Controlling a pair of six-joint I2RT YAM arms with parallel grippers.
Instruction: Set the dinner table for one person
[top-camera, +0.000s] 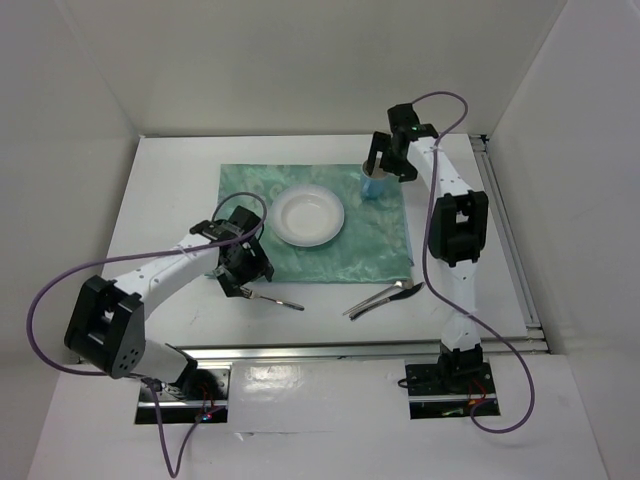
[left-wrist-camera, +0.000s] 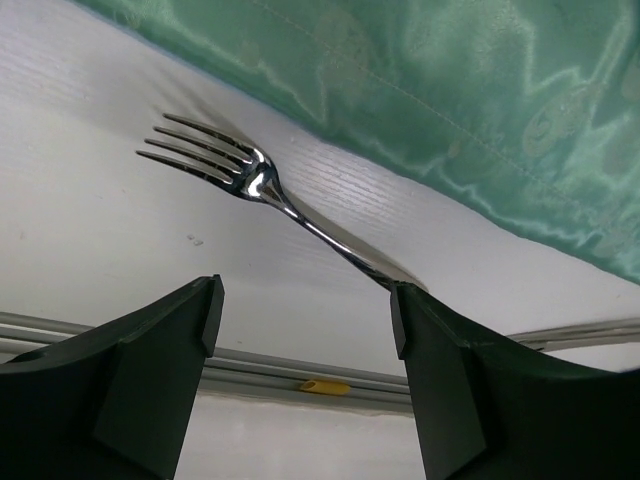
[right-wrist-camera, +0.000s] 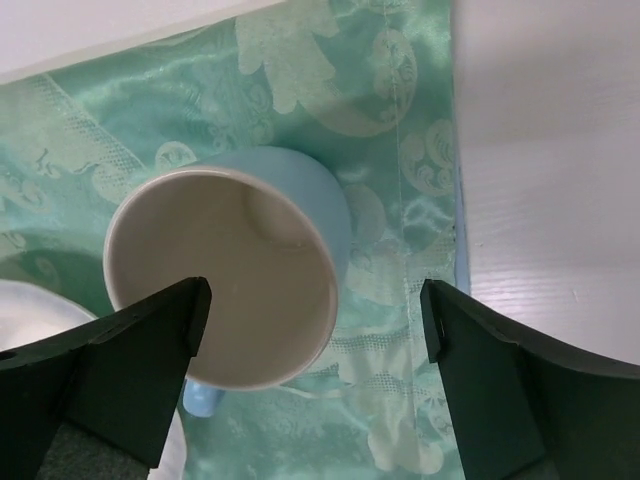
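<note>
My right gripper (top-camera: 383, 168) hangs over the small light-blue cup (top-camera: 375, 187) at the upper right corner of the pale green patterned cloth placemat (top-camera: 372, 245) — a round white plate (top-camera: 309, 215) sits mid-frame. My left gripper (top-camera: 240, 288) is at the silver metal fork (top-camera: 280, 302), lower left of centre, on the large white dinner table (top-camera: 170, 190).

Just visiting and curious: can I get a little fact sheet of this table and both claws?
placemat: green, spread on the white table
plate: white, on placemat
cup: blue, placemat's far right corner
fork: on table, off placemat's near edge
other utensils: two, near right, on table
left gripper: open over fork
right gripper: open over cup
</note>
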